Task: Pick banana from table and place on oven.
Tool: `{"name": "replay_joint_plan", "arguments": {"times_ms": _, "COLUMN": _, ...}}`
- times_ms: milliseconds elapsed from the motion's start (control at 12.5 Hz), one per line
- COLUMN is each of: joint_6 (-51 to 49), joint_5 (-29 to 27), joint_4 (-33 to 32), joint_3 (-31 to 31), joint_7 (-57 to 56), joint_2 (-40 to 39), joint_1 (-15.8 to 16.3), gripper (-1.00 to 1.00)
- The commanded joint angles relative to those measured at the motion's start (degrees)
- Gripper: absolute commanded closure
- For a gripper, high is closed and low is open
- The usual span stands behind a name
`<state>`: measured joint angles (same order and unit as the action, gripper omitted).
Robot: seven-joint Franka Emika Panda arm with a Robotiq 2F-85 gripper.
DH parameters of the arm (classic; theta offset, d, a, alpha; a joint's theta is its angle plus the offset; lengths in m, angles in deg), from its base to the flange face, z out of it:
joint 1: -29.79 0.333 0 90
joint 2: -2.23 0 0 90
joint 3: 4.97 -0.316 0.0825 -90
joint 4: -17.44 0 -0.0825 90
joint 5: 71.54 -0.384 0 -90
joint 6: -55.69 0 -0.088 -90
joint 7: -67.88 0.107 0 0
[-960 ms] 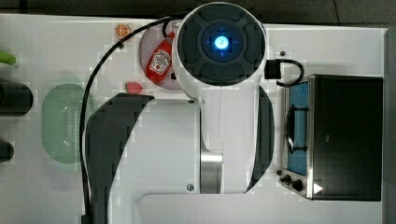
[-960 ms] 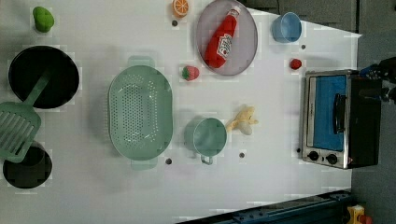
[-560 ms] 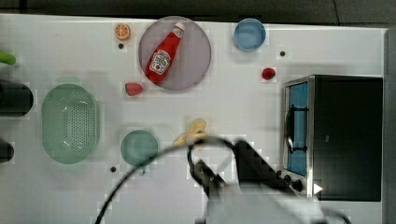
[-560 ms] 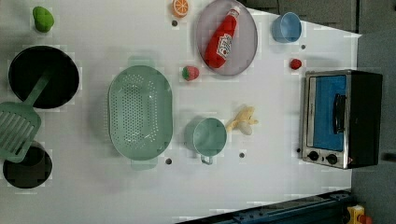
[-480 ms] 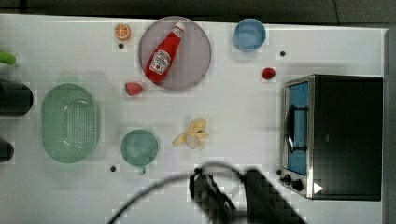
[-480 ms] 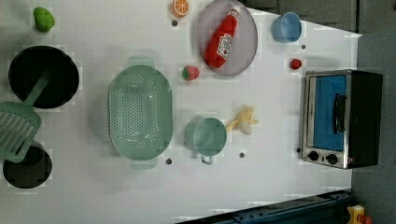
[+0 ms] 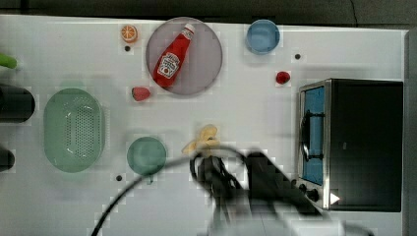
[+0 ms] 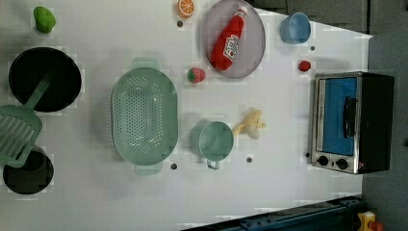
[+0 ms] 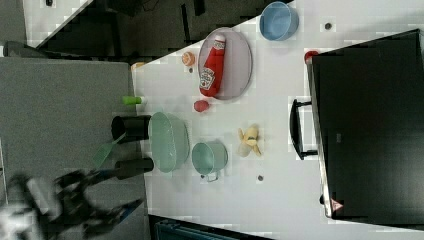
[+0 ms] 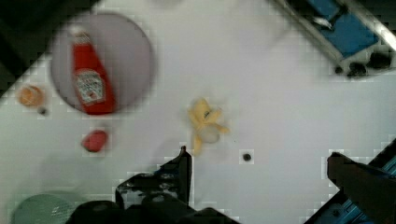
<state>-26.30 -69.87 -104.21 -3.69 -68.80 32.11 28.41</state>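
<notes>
Yellow banana (image 7: 203, 139) untouched on worktop (image 7: 255, 113); arm swung off it, back near it. Tool (image 10: 261, 168) wide, empty. Oven (image 7: 364, 147) top bare; pick pending.

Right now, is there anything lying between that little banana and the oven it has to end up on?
Nothing visible does. In the top view the banana lies on bare white table, and the stretch toward the oven holds nothing. The green cup sits on the banana's far side.
</notes>
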Motion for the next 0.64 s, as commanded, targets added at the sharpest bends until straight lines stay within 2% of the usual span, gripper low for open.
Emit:
{"name": "replay_joint_plan", "arguments": {"times_ms": 80, "joint_6": 6.17, "joint_5": -0.14, "joint_4": -6.25, "joint_3": -1.76, "joint_7": 2.31, "joint_2": -9.38, "joint_1": 0.02, "gripper": -1.0}}
{"name": "replay_joint_plan", "arguments": {"times_ms": 640, "joint_6": 27.03, "joint_5": -0.14, "joint_4": -12.97, "joint_3": -2.4, "joint_7": 2.32, "joint_2": -25.4, "joint_1": 0.08, "gripper": -1.0}}
